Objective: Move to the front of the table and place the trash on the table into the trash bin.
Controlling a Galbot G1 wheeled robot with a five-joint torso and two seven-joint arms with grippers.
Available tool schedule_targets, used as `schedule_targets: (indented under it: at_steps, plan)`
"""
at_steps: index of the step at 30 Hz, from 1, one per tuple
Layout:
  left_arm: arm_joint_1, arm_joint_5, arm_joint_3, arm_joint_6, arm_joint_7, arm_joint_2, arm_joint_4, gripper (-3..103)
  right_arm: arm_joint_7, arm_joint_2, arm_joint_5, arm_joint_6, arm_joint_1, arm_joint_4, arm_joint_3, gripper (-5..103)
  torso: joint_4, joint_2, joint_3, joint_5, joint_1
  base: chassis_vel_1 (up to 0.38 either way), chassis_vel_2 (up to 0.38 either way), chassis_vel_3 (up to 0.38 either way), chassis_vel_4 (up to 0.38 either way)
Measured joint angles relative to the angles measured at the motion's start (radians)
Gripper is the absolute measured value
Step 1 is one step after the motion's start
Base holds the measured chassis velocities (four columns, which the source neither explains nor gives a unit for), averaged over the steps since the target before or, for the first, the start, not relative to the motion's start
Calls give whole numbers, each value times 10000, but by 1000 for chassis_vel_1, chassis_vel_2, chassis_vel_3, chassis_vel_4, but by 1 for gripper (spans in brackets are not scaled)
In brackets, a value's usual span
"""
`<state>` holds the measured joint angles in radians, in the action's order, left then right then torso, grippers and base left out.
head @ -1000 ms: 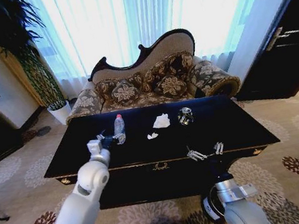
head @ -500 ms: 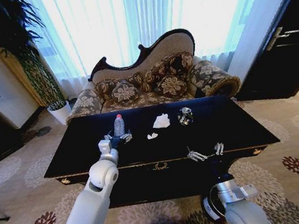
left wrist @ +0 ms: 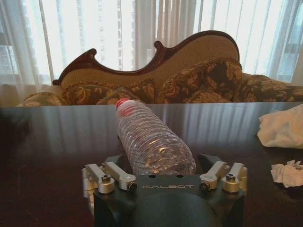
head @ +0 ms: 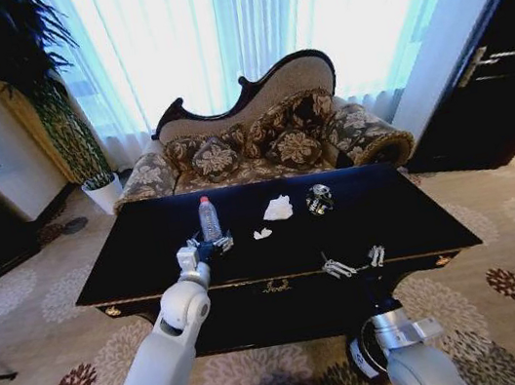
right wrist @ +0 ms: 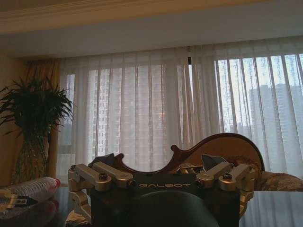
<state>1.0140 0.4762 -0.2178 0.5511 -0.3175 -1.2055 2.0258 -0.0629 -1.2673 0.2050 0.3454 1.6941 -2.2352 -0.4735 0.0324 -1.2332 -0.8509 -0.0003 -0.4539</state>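
Straddling the bottle (left wrist: 154, 144), left end effector (left wrist: 163, 177) open.

I am reaching my left gripper (head: 215, 247) over the glossy black gold-trimmed table (head: 131, 263), its fingers flanking a clear plastic bottle with a red cap (head: 208, 217) lying on its side; white crumpled paper lumps (head: 278, 209) are lying nearby.

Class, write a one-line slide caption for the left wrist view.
Left gripper open around a lying plastic bottle on the black table, crumpled paper nearby.
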Motion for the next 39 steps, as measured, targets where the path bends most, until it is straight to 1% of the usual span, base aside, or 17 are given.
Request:
schedule_targets:
  at_steps: [2, 4, 9, 14, 17, 19, 20, 21, 24, 25, 27, 28, 29, 32, 35, 36, 39]
  plan:
    - [82, -15, -76, -40, 32, 39, 46, 75, 10, -2, -9, 24, -4, 25, 6, 100, 0, 1, 0, 0, 0, 0, 0, 0, 0]
    - [117, -25, -100, -64, 48, 47, 58, 75, 13, -3, -14, 38, -4, 30, 6, 100, 0, 0, 0, 0, 0, 0, 0, 0, 0]
    - [291, -117, -221, -169, 176, 52, 198, 54, 23, -9, -29, 83, 0, 32, 9, 100, 1, 0, 0, 0, 0, 0, 0, 0, 0]
    - [641, -231, -576, -318, 379, 51, 590, 44, 32, -6, 0, 148, 7, 48, 7, 100, 1, 0, 0, 0, 0, 0, 0, 0, 0]
    - [1090, -542, -1023, -661, 878, 9, 1044, 42, 111, 19, 197, 228, 0, 53, 21, 100, 2, 0, 0, 0, 0, 0, 0, 0, 0]
    - [1543, -819, -1327, -1020, 1453, -25, 1478, 42, 175, 47, 430, 254, 0, 49, 46, 100, 1, 0, 0, 1, -1, 0, 0, 0, 0]
    - [2212, -1005, -1608, -1510, 2310, -61, 2110, 42, 408, 103, 1078, 271, 2, -1, 104, 100, 0, 0, 0, 0, 0, 0, 0, 0, 0]
    - [2212, -1005, -1608, -1510, 2310, -61, 2110, 42, 408, 103, 1078, 271, 2, -1, 104, 100, 0, 0, 0, 0, 0, 0, 0, 0, 0]
    - [3144, -1360, -1870, -2490, 3542, -70, 2870, 42, 1237, 260, 2809, 273, -5, -149, 341, 100, 0, -1, 1, 0, 2, 0, 0, 0, 0]
    - [3144, -1360, -1870, -2490, 3542, -70, 2870, 42, 1237, 260, 2809, 273, -5, -149, 341, 100, 0, -1, 1, 0, 2, 0, 0, 0, 0]
    - [3477, -1653, -2050, -2994, 4150, -26, 3089, 42, 1542, 316, 3564, 259, -59, -214, 542, 100, 0, -1, 1, 1, 2, 0, 0, 0, 0]
    - [3712, -1880, -2233, -3442, 4717, 33, 3204, 42, 1812, 336, 4119, 253, -72, -259, 723, 100, -1, -1, 1, 1, 2, 0, 0, 0, 0]
    - [3712, -1880, -2233, -3442, 4717, 33, 3204, 42, 1812, 336, 4119, 253, -72, -259, 723, 100, -1, -1, 1, 1, 2, 0, 0, 0, 0]
    - [3984, -2277, -2607, -4365, 6025, 103, 3259, 42, 2293, 340, 5061, 270, -12, -368, 951, 100, 0, 0, 0, 0, 0, 0, 0, 0, 0]
    - [4195, -2531, -3017, -5788, 7585, 98, 3134, 42, 2847, 382, 6613, 280, 60, -647, 1186, 100, 1, -1, 1, -1, 1, 0, 0, 0, 0]
    - [4195, -2531, -3017, -5788, 7585, 98, 3134, 42, 2847, 382, 6613, 280, 60, -647, 1186, 100, 1, -1, 1, -1, 1, 0, 0, 0, 0]
    - [4252, -2833, -3200, -6620, 8329, 112, 3097, 42, 3386, 471, 7934, 209, -35, -859, 1281, 100, 1, -1, 1, -1, 1, 0, 0, 0, 0]
